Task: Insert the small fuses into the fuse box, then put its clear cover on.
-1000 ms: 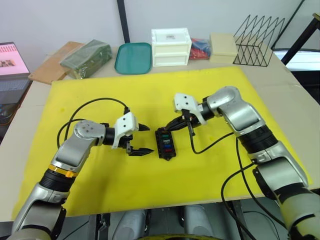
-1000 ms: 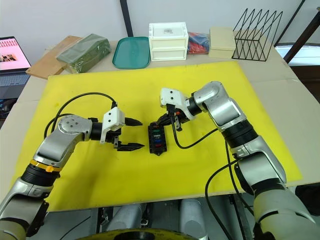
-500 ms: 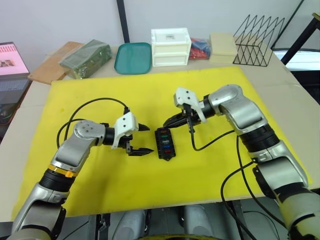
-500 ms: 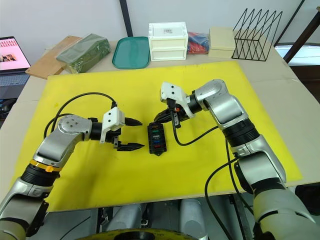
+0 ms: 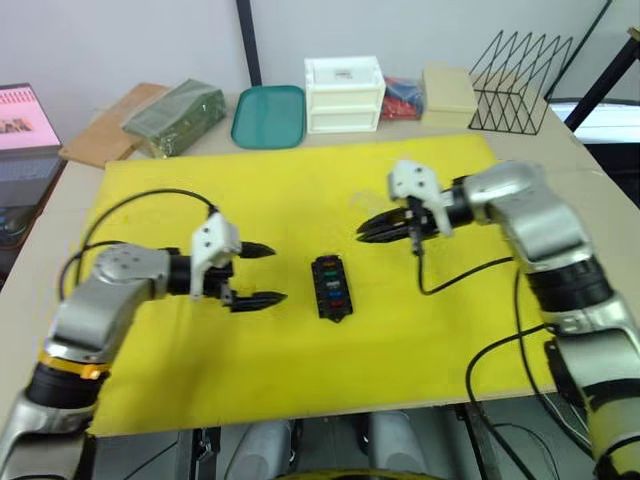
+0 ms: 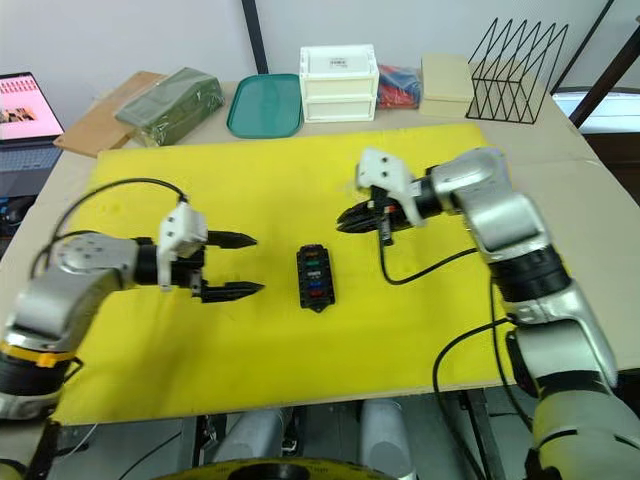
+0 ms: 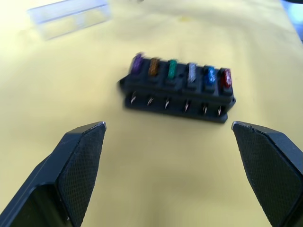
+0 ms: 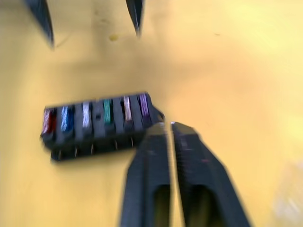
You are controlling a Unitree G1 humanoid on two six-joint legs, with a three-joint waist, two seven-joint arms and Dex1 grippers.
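Note:
The black fuse box (image 5: pixel 330 286) lies flat in the middle of the yellow mat (image 5: pixel 300 190). Several small fuses (image 7: pixel 177 70) stand in one row in it: purple, amber, green, grey, blue and red. My left gripper (image 5: pixel 277 272) is open, a short way left of the box and pointing at it, with nothing between its fingers (image 7: pixel 81 156). Right of the box and a little farther back hovers my right gripper (image 5: pixel 364 230), shut and empty, clear of the box. The clear cover (image 7: pixel 68 16) lies on the mat beyond the box in the left wrist view.
Along the back of the table stand a green pack (image 5: pixel 172 117), a teal tray (image 5: pixel 268 115), a white drawer unit (image 5: pixel 343 93), a beige box (image 5: pixel 447 88) and a black wire rack (image 5: pixel 520 68). A laptop (image 5: pixel 25 120) sits at the far left.
Both grippers have drawn back from the fuse box: the left one to the left, the right one to the right and farther back. The box has stayed put.

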